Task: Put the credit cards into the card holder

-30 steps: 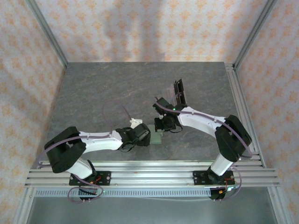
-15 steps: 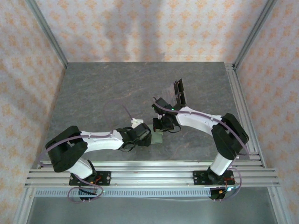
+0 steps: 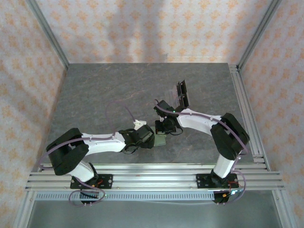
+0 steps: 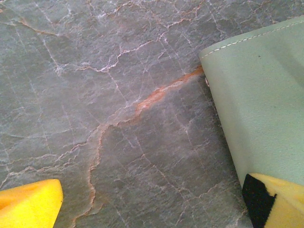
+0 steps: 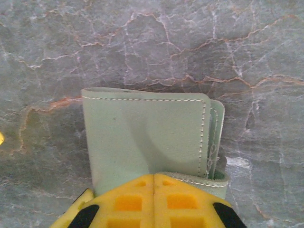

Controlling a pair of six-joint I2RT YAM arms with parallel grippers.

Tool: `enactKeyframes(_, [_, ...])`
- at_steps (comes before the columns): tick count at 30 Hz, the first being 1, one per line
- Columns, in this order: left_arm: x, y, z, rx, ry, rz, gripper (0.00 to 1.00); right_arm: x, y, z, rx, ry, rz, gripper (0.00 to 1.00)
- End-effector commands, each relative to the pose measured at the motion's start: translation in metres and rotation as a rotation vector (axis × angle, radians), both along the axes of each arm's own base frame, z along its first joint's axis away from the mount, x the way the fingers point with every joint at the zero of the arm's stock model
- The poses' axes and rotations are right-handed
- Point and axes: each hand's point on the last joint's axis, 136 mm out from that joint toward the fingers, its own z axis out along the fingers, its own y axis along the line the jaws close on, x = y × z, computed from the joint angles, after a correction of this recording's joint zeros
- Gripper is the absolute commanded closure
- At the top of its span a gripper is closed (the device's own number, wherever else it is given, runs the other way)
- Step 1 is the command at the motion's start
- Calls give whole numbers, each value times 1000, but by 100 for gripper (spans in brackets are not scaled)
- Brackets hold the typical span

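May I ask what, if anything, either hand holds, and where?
Left hand open, holding nothing. Right hand shut over the card holder's middle; a pinch cannot be told.

The left arm and right arm wear white shells between black joints, on black bases, with lilac cables looping alongside. The right gripper has yellow pads with black patches.
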Motion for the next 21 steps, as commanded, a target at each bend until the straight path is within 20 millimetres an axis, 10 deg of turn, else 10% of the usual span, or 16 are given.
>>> enactKeyframes(1, [4,-3,16,-15,-29,-11,1,1,-6,-9,-18,7,-17,100])
enactKeyframes(21, [5,-5,17,-17,-30,-13,1,3,-3,13,42,-22,-30,100])
